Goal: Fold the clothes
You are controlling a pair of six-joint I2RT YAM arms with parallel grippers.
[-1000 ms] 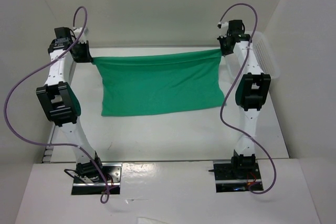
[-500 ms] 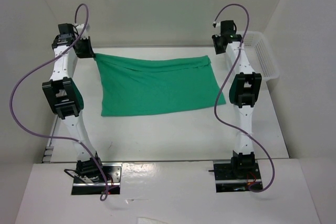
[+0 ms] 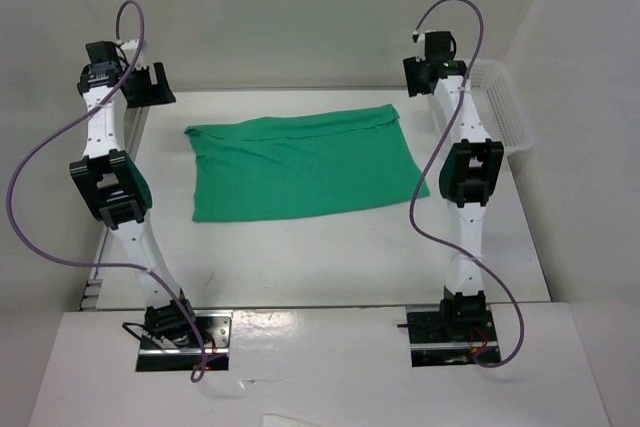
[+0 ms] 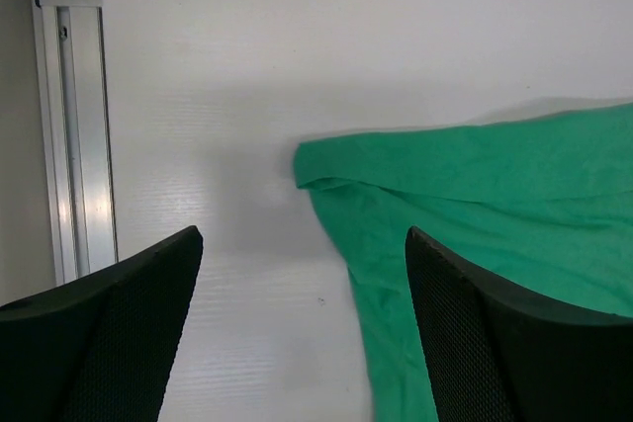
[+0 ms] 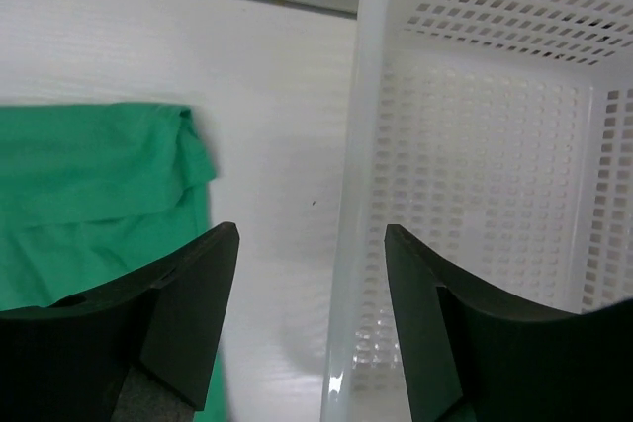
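Observation:
The clothes are one emerald-green T-shirt (image 3: 300,167) lying folded and flat in the middle of the white table. Its far left corner (image 4: 307,160) shows in the left wrist view, and its far right corner (image 5: 183,140) in the right wrist view. My left gripper (image 3: 152,85) hovers up and to the left of the far left corner. Its jaws stand wide apart with nothing between them (image 4: 302,236). My right gripper (image 3: 420,75) hangs above the gap between the shirt's far right corner and the basket, also open and empty (image 5: 312,231).
A white plastic mesh basket (image 3: 505,107) stands against the right wall, and its near wall (image 5: 465,175) lies just under my right gripper. An aluminium rail (image 4: 74,126) runs along the table's left edge. White walls close in the back and both sides.
Both grippers opened and let go of the shirt's far corners. The stretched far edge dropped onto the table. The left gripper drew back up and to the left, and the right one lifted slightly.

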